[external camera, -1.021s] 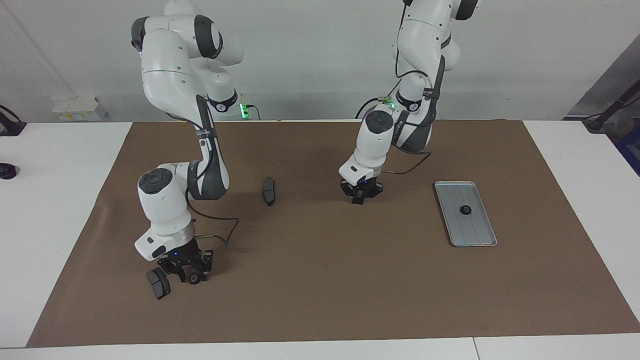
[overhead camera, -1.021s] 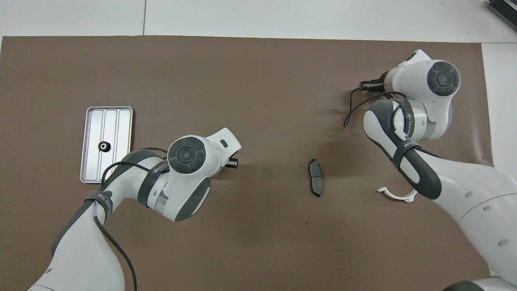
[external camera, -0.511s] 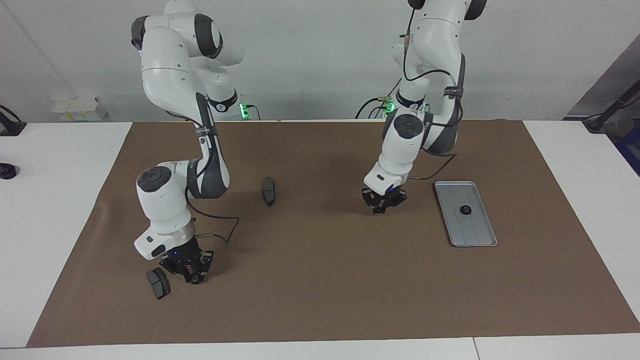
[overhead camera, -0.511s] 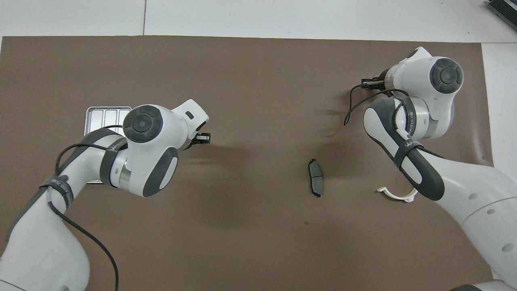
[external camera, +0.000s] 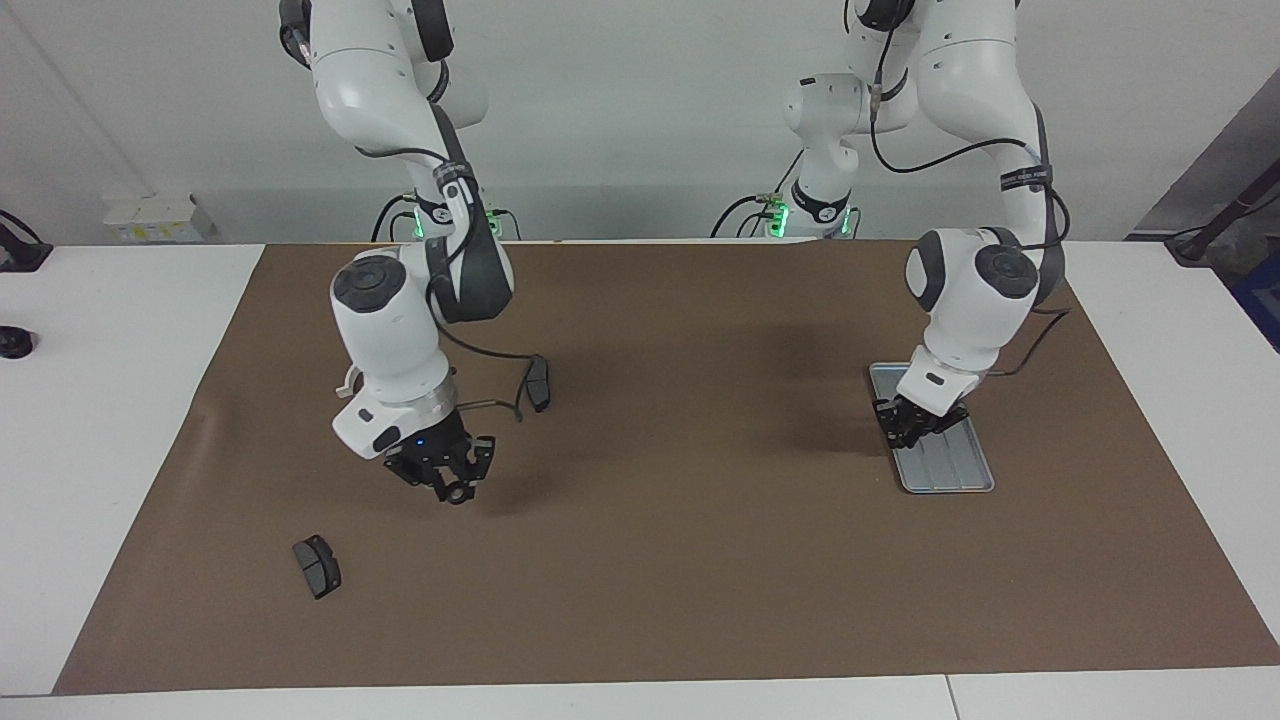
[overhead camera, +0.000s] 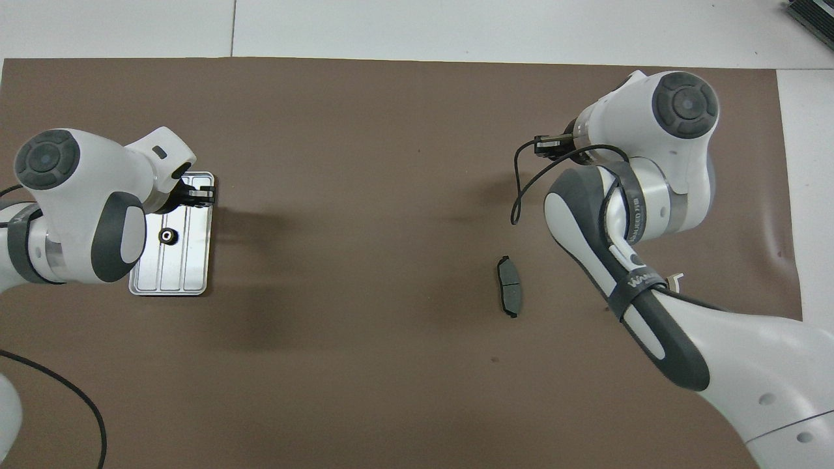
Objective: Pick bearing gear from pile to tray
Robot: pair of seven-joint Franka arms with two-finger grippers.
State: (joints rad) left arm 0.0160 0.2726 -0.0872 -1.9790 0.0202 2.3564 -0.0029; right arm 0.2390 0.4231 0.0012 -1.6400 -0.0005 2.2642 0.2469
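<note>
Facing view: the right gripper (external camera: pixel 450 487) hangs raised over the brown mat (external camera: pixel 640 610), toward the right arm's end of the table. It is clenched on a small round black bearing gear (external camera: pixel 458 494) at its fingertips. One dark grey brake pad (external camera: pixel 316 566) lies flat on the mat, farther from the robots than that gripper's spot. A second brake pad (external camera: pixel 538 382) lies nearer to the robots, just beside the right arm's cable. A sliver of the white bracket (external camera: pixel 349 381) peeks out beside the arm's wrist. The left gripper (external camera: pixel 908 432) is low over the silver tray (external camera: pixel 950 470), fingertips a little apart. Whether it touches the tray cannot be told.

Overhead view: the tray (overhead camera: pixel 195 277) sits toward the left arm's end of the table, with one black gear (overhead camera: pixel 168 236) resting on its ridged floor near the middle. The left gripper (overhead camera: pixel 197 193) covers the tray's farther end, apart from that gear. The right gripper (overhead camera: pixel 542 146) shows edge-on and its load cannot be made out. One brake pad (overhead camera: pixel 509 294) lies well apart from the tray, and the bracket's tip (overhead camera: pixel 675 279) shows beside the right arm.
</note>
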